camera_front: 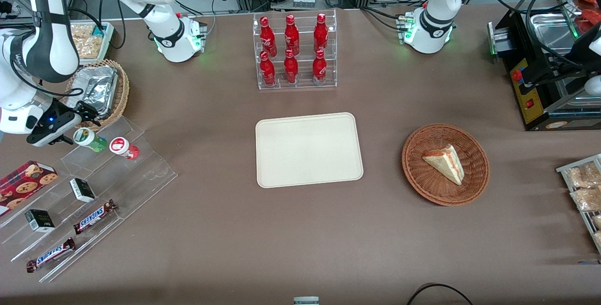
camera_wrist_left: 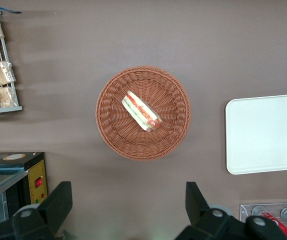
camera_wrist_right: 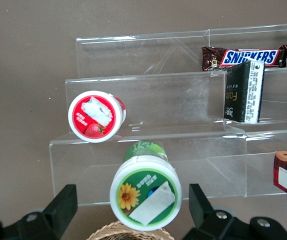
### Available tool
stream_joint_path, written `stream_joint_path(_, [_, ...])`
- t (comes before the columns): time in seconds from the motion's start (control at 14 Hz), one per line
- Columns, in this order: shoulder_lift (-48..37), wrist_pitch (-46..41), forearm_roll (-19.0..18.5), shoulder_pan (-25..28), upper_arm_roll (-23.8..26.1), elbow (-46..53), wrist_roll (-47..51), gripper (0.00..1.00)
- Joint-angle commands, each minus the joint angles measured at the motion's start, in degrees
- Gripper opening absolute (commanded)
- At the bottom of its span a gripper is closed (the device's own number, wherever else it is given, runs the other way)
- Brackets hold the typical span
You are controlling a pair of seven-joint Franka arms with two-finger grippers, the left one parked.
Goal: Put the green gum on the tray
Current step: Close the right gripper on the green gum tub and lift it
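Note:
The green gum [camera_front: 89,139] is a small green bottle with a white lid bearing a green-yellow flower mark. It stands tilted on the top step of a clear acrylic shelf [camera_front: 108,173] at the working arm's end of the table. In the right wrist view its lid [camera_wrist_right: 146,192] sits between my two fingers without touching either. My gripper [camera_front: 83,117] is open and empty, just above the gum; it also shows in the right wrist view [camera_wrist_right: 131,210]. The cream tray [camera_front: 310,150] lies bare at mid-table and shows in the left wrist view [camera_wrist_left: 266,132].
A red gum bottle [camera_front: 123,148] stands beside the green one [camera_wrist_right: 96,116]. The shelf also holds Snickers bars [camera_front: 94,216], black boxes [camera_front: 82,189] and a cookie box [camera_front: 23,182]. A wicker basket with foil [camera_front: 101,90], a cola rack [camera_front: 296,51] and a sandwich basket [camera_front: 445,164] stand around.

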Motion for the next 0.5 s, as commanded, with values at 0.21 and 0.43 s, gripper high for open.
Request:
stream_joint_path(0.21, [1.1,2.3,1.2,-0.7,0.2,-0.5,-2.5,0.99])
stream_joint_path(0.43, [1.7,3.2,1.1,-0.7,0.2,-0.4,-2.8,0.99])
